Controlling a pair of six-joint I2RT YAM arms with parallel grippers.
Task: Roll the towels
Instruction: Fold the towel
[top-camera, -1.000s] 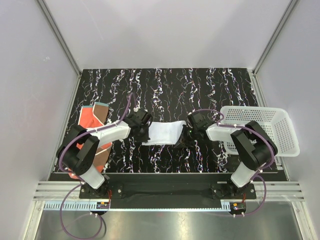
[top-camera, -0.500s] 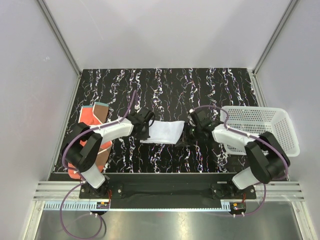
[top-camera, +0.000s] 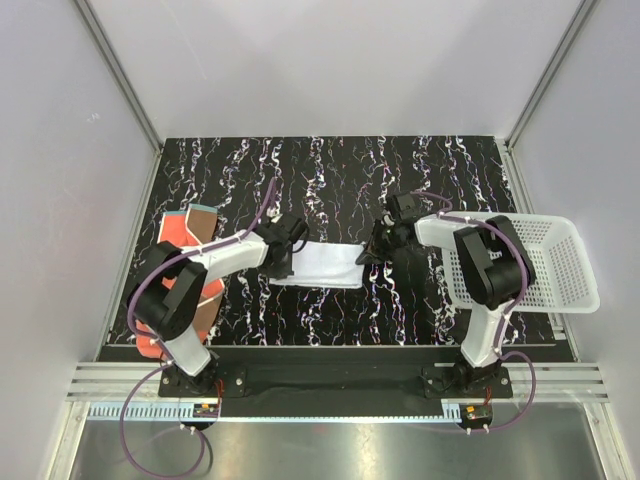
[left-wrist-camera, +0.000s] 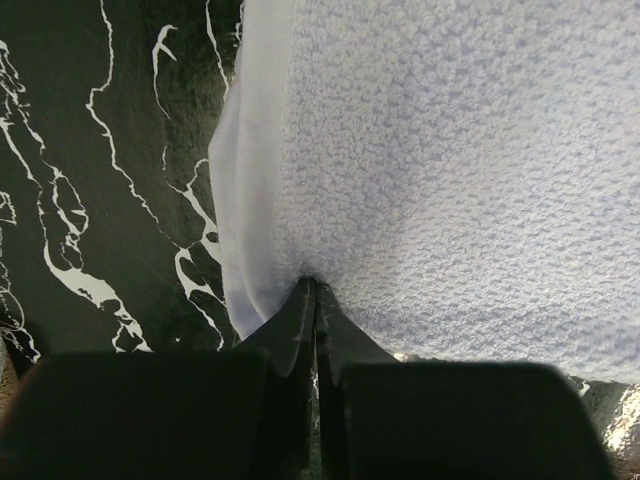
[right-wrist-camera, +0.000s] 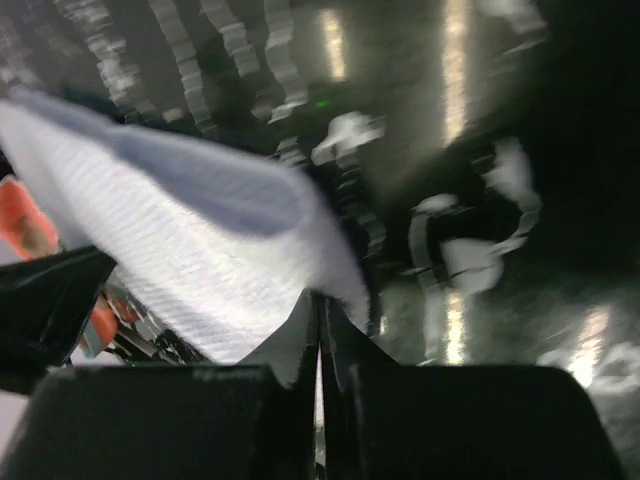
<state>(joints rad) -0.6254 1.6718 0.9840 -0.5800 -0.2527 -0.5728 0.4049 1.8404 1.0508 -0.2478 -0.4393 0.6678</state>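
The white towel is stretched between my two grippers over the middle of the black marbled table. My left gripper is shut on its left edge; the left wrist view shows the towel pinched at the closed fingertips. My right gripper is shut on its right corner; the right wrist view shows the towel blurred and lifted off the table. The orange towel with brownish reverse lies flat and partly folded at the table's left edge, under the left arm.
A white perforated basket stands at the right edge of the table, beside the right arm. Grey walls and metal rails enclose the table on three sides.
The right gripper has moved away from the arm bases. The right arm has swung up and inward, and the towel is stretched flatter between the grippers.
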